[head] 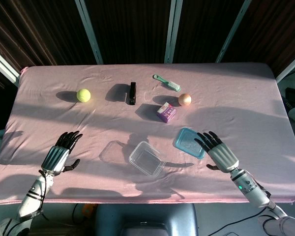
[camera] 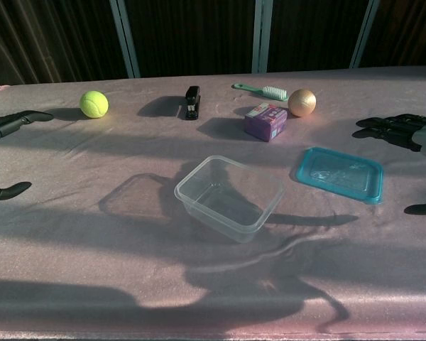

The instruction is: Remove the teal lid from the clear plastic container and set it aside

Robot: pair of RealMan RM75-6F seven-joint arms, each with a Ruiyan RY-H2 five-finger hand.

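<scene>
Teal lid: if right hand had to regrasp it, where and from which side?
Probably the teal lid by its right edge, approached from the right, where the right hand sits open beside it. It lies flat on the cloth, so fingers must hook under the thin rim; the clear container crowds its left.

a staged test or lab setup is suggested: a counter (head: pixel 246 98) is draped in a pink cloth, and unrelated small things are spread across it, a tennis ball (head: pixel 83 95), a stapler (head: pixel 132 93), a brush (head: pixel 167 82), a small purple box (head: pixel 166 112). dark slatted panels with pale metal posts (head: pixel 173 29) are seen behind.
</scene>
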